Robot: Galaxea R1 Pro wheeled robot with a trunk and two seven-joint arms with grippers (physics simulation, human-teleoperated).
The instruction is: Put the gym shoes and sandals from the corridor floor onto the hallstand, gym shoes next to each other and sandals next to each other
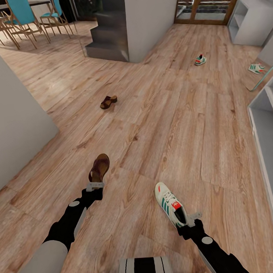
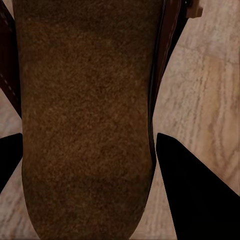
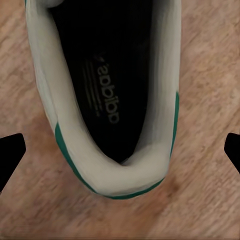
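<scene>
A: Left gripper [image 1: 95, 186] state?
B: It sits at the heel end of a brown sandal [image 1: 99, 167], toe pointing away from the gripper. In the left wrist view the tan footbed [image 2: 85, 120] runs between the two dark fingers [image 2: 192, 192], one on each side of the heel; on one side the finger is right against the sandal's edge. Logged as closed on the sandal.

A: Right gripper [image 1: 193, 219]?
B: At the heel of a white gym shoe [image 1: 169, 204] with green stripes, toe pointing away from the gripper. In the right wrist view the shoe's heel and dark lining [image 3: 107, 90] lie between the fingers, but the fingertips [image 3: 11, 152] stand wide, with bare floor between them and the shoe on both sides. Cannot tell whether it grips the shoe anywhere else.

A: Remaining items?
B: Second sandal [image 1: 108, 102] lies on the corridor floor [image 1: 164, 122], well ahead of the left gripper. Second gym shoe [image 1: 200, 60] is further still, far ahead of the right gripper and slightly to its right. A similar shoe shape [image 1: 256, 68] shows in a tilted panel to the far right; it looks like a reflection, not certain.

A: Furniture?
B: Pale grey shelf unit [image 1: 270, 136] to the right of the right gripper; whether it is the hallstand, I cannot tell
</scene>
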